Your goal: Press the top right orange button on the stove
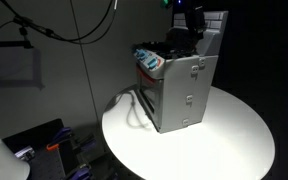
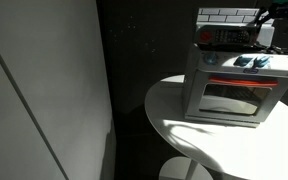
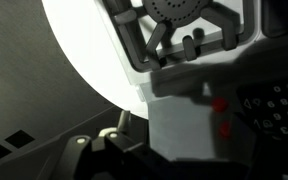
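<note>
I hover my fingers [image 1: 192, 28] above the stove [image 2: 229, 90], lined up for its orange buttons [image 3: 220, 104]; clenched or released, I can't tell.

grey stove [image 2: 229, 85] — orange-red buttons [image 3: 220, 104]

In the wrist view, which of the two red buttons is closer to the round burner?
The upper red button, nearer the burner; the lower red button sits below it, farther off.

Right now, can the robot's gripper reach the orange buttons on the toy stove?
Probably yes. The gripper hangs close above the stove, and the wrist view shows the orange buttons uncovered, with nothing visibly in between.
</note>
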